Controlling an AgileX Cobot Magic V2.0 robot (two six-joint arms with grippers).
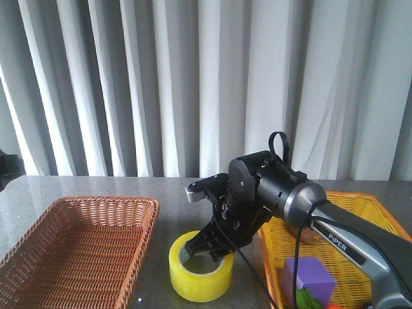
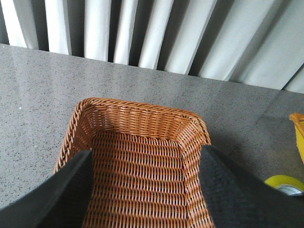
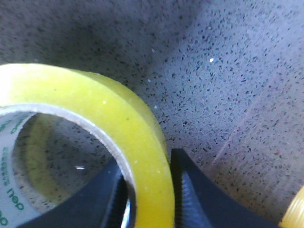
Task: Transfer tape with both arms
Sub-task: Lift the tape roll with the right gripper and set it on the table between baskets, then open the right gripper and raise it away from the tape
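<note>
One yellow translucent tape roll [image 1: 201, 270] lies flat on the grey speckled counter [image 1: 174, 193], hole upward. Right gripper [image 1: 206, 248] straddles its wall, narrow, one finger inside. Left gripper [image 2: 142, 190] wide, empty, over the brown wicker basket [image 2: 137, 156].

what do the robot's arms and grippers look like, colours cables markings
The right arm has a silver-grey link printed PIPER, a bulky black wrist, a looped black cable and a black right gripper. Of the left arm only the left gripper shows: wide matte black fingers.
</note>
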